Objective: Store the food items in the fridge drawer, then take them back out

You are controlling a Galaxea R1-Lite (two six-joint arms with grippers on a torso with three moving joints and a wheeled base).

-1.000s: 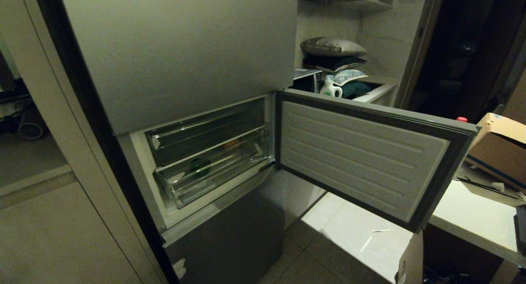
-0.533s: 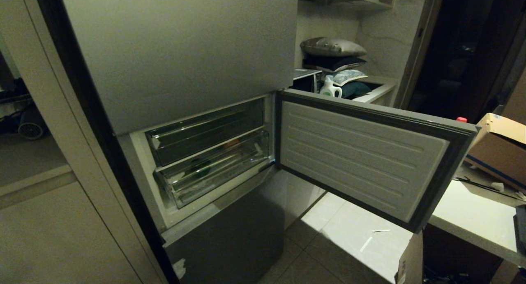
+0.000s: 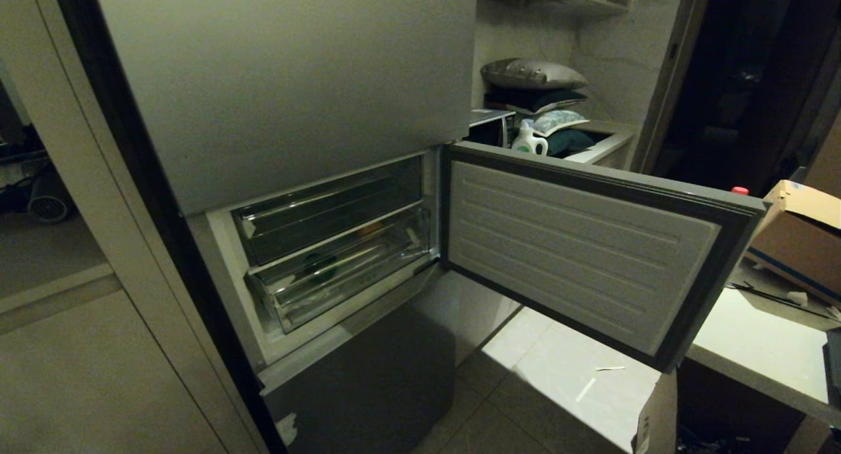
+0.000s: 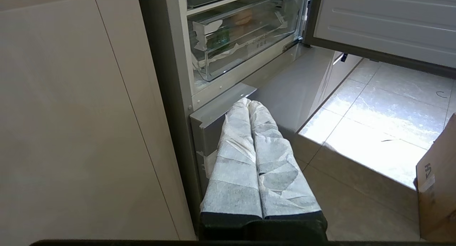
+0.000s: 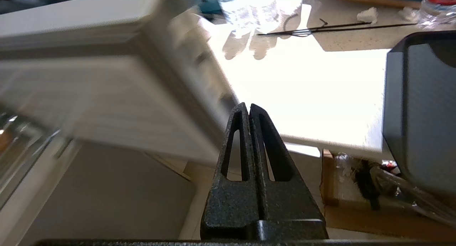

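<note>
The fridge drawer [image 3: 341,280], clear plastic with a tall front lip, sits pushed in as the lower of two drawers behind the open compartment door [image 3: 585,250]. Through its front I see food items: a green one [image 3: 320,265] toward the left and an orange one [image 3: 371,229] further back. The left wrist view shows the drawer [image 4: 249,43] with the same green item [image 4: 218,43] and orange item [image 4: 244,17]. My left gripper [image 4: 249,102], wrapped in white tape, hangs shut and empty below the drawer, in front of the lower fridge door. My right gripper [image 5: 248,105] is shut and empty, near the open door's outer edge; neither arm shows in the head view.
A darker, flatter drawer [image 3: 328,211] sits above the clear one. The open door [image 5: 107,96] swings out to the right over a tiled floor [image 3: 552,375]. A white counter [image 3: 755,336] with a cardboard box [image 3: 798,237] stands to the right; a black object [image 5: 420,110] rests on that counter.
</note>
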